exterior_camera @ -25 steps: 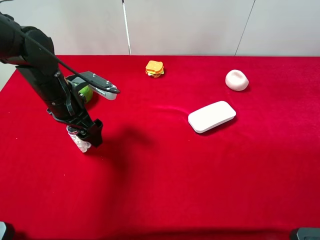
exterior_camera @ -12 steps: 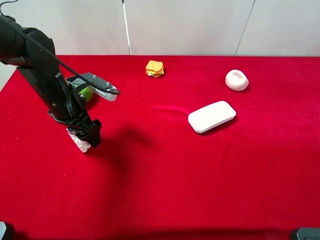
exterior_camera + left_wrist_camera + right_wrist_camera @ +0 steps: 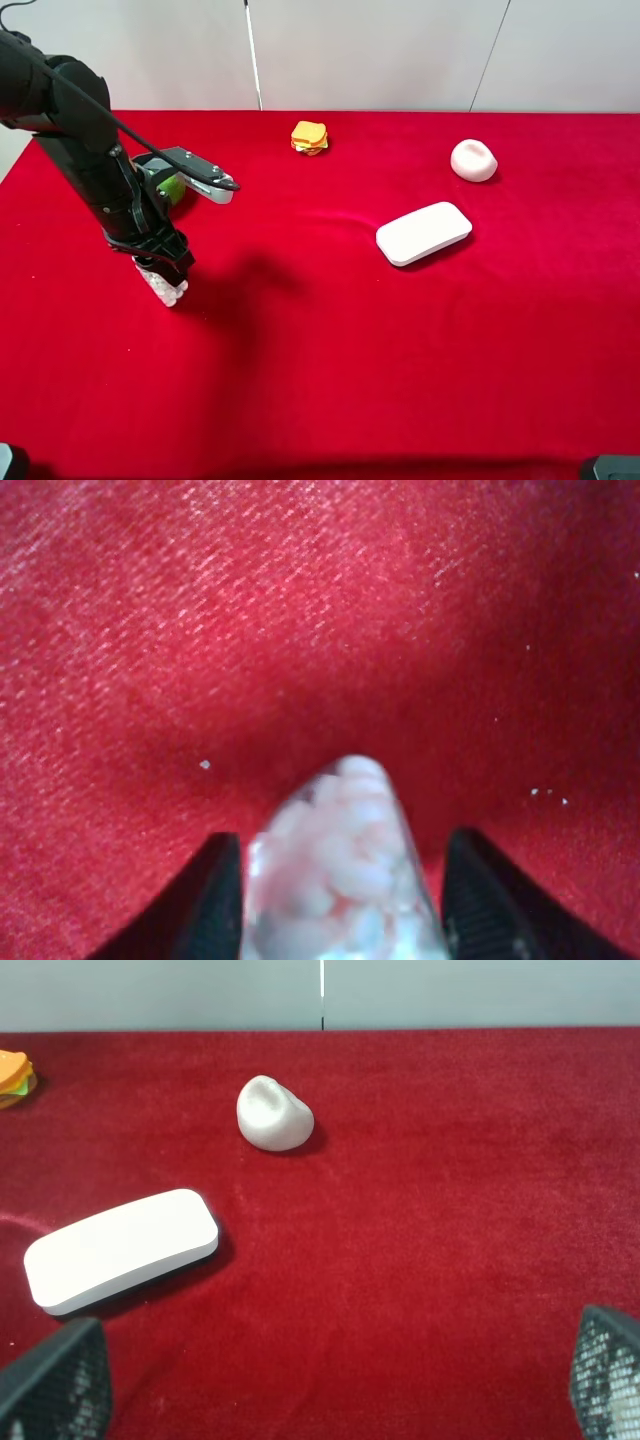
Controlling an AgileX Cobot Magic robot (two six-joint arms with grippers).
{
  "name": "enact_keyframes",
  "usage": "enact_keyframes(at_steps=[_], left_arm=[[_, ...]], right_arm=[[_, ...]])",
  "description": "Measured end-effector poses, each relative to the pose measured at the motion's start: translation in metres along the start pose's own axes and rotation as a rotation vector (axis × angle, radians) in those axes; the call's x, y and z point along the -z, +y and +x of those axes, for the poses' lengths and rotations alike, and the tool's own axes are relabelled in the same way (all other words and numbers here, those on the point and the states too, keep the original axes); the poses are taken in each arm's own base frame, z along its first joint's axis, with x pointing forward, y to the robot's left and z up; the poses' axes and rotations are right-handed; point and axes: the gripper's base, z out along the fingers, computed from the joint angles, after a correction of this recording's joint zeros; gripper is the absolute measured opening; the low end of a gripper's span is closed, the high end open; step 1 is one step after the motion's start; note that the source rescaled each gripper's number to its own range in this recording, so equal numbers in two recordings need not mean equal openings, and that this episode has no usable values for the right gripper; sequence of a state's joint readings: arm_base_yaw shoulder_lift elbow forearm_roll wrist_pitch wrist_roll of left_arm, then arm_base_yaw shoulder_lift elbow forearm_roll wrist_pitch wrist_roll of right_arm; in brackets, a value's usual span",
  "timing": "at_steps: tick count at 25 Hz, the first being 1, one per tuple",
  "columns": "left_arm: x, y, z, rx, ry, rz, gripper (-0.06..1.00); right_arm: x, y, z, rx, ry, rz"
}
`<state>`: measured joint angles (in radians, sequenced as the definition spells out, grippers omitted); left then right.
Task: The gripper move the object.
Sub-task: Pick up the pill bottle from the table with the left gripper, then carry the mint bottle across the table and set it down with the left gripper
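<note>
- Since a second ago, the jaws of the left gripper are seen drawn in from wide to narrow, while the arm is hardly shifted.
- The bottle is found on the red cloth, on the left side of the high view, near the lime and well apart from the white case.
- It is pinched between the two dark fingers, with one finger set on each side of it.
- The right gripper is held wide with nothing in it, far from the bottle.
- The bottle is judged to be small and light, so little force is needed.
- Its clear walls are thought to be thin and smooth, so it may be squashed by a hard squeeze or let slip by a weak one.
- The pale bits inside may be shaken about if it is tipped.
- It is best held across the middle of its body, not by the cap.
- The cap is not seen in any view.
- Part of the bottle is cut off at the edge of the left wrist view, and most of it is covered by the gripper in the high view.
- It cannot be told whether the bottle is upright or tilted, but it is not lifted yet.
- The lime is half hidden behind the arm.
</note>
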<state>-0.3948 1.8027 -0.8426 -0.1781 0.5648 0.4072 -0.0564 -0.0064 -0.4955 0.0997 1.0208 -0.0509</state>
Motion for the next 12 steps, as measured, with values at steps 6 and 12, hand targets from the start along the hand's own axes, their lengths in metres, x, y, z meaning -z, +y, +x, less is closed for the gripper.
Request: enact_keyframes(at_steps=[6,12], left_arm=[[0.0000,-0.0003,0.0007,0.000,0.007,0.003,0.16],[0.0000,-0.0010,0.0024,0.000,0.026,0.011,0.16]], right_arm=[[0.0000,0.0000,-0.0001,0.000,-0.001,0.000],[0.0000,0.0000,-0.0001,0.000,-0.001,0.000]])
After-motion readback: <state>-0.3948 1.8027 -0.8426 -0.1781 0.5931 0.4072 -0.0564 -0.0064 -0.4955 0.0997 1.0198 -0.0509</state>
